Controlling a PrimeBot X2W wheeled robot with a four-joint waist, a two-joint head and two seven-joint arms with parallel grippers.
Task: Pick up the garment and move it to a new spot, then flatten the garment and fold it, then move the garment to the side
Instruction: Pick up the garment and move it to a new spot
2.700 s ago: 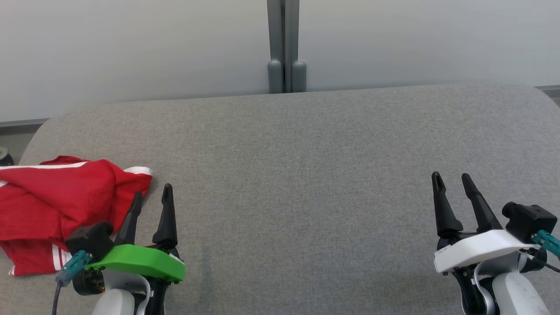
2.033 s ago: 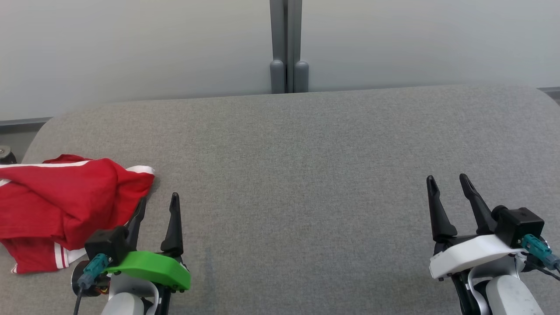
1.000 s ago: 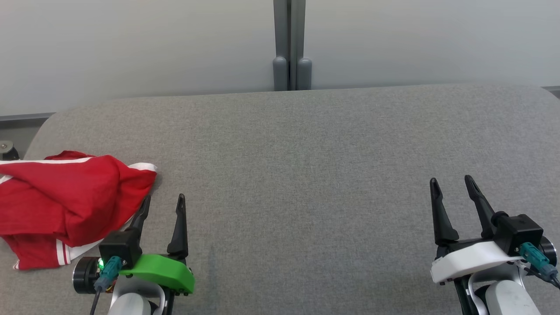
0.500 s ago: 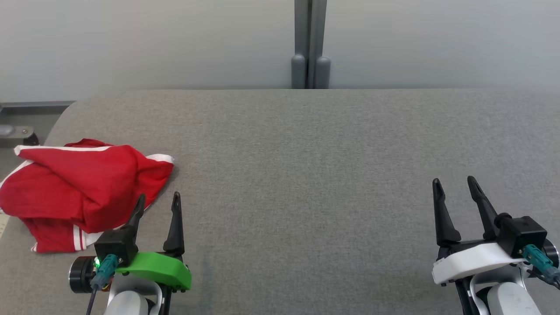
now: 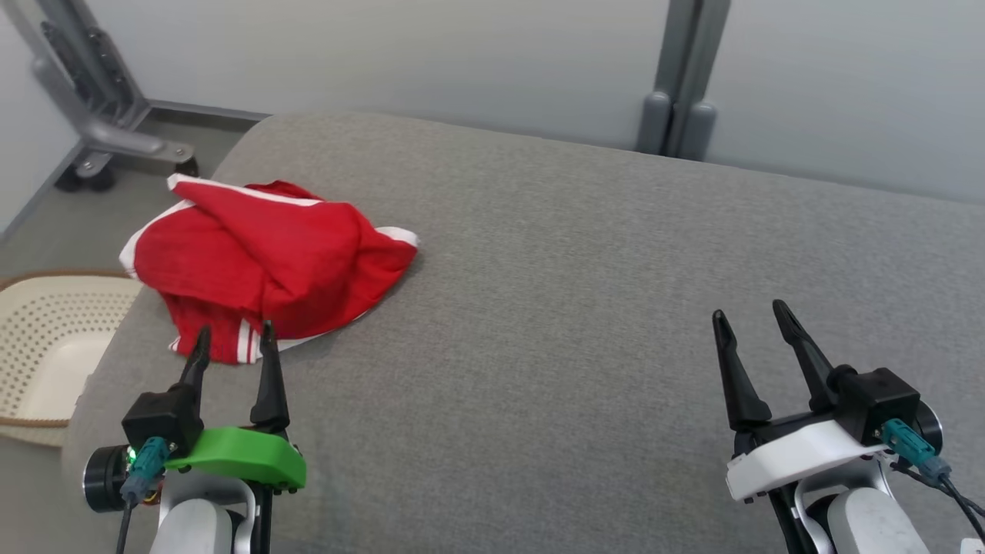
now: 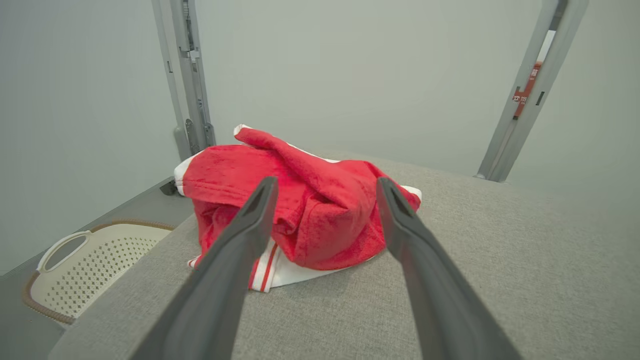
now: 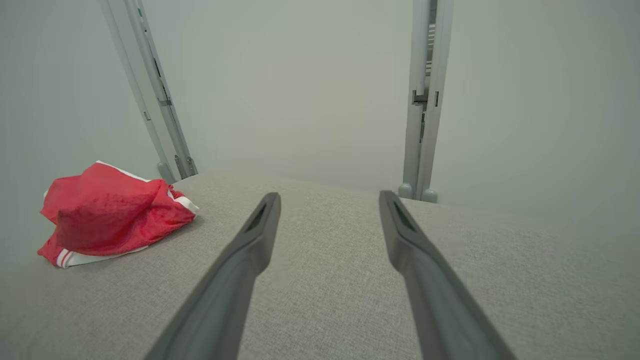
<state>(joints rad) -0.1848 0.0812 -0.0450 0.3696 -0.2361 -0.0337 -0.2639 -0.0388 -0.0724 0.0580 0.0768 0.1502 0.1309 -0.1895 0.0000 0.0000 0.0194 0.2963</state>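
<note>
Left hand at full width, empty.

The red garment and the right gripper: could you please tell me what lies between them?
Nothing but bare grey cushion lies between the garment and the right gripper, as the head view shows.

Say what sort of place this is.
Probably a lab or test room set up for folding laundry: a crumpled red garment lies on a wide grey cloth-covered table, a cream perforated basket sits on the floor beside it, and plain pale panels with grey metal posts stand behind.
</note>
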